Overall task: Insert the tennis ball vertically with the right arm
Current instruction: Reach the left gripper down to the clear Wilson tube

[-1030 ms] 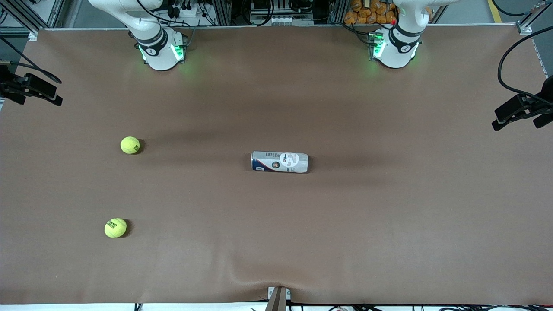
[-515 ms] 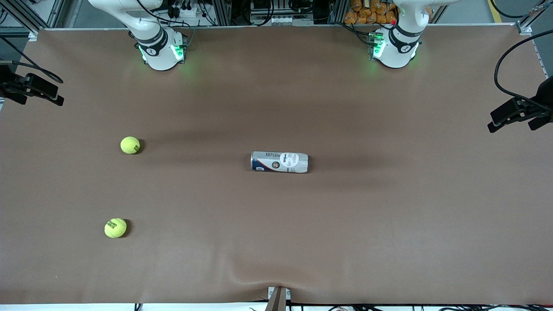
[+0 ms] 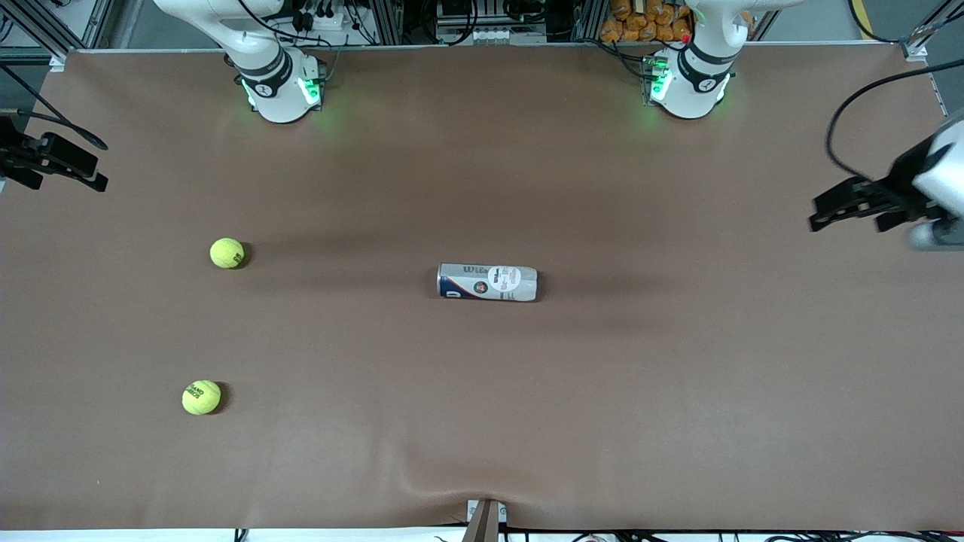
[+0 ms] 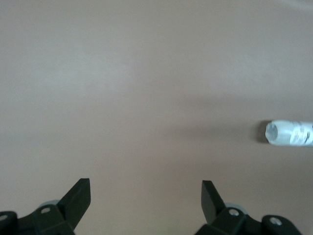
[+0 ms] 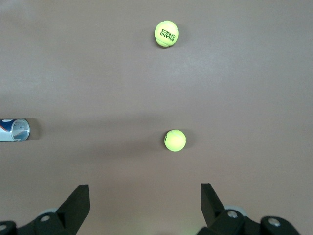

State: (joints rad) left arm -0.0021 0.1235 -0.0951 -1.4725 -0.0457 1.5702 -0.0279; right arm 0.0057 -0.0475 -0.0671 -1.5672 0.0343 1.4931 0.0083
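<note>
With nothing yet grasped, 2 yellow felt tennis balls (image 3: 227, 253) and a lying silver cylindrical can (image 3: 487, 282) are being overlooked on the brown tabletop (image 3: 678, 391) by the spread right tool (image 5: 145, 196) and spread left tool (image 4: 145, 193), so a descent onto 1 ball is being called for.

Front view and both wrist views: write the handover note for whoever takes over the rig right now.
Right gripper: open, empty, over the table's right-arm end.
Left gripper: open, empty, over the left-arm end.
Ball can lies on its side mid-table.
Two tennis balls sit toward the right arm's end: farther ball, nearer ball.
Done: nothing inserted.
Left: stand the can upright, pick a ball with the right arm, drop it in.
</note>
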